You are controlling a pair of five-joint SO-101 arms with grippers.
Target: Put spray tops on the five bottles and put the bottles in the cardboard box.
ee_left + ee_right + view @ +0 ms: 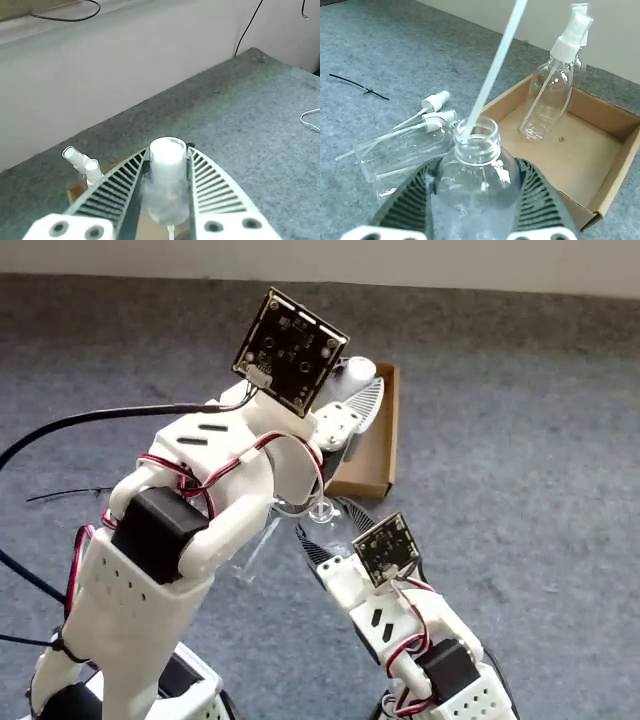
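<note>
**Dip tube in the neck, cap not yet seated**

From where I stand, the left end effector (168, 154) is closed around a white spray top (166, 167), held up above the cardboard box (620, 165). Its long dip tube (492, 70) slants down into the open neck of a clear bottle (472, 192), which the right end effector (476, 169) clamps by the shoulders just beside the box. The tube goes in at an angle, so I'd worry that it bends or that the cap meets the thread crooked. The smooth bottle might also turn in the grip. A capped bottle (547, 95) stands in the box, maybe with a second behind it. More bottles (395, 147) lie on the table (380, 45), overlapping, so I can't count them.
</note>
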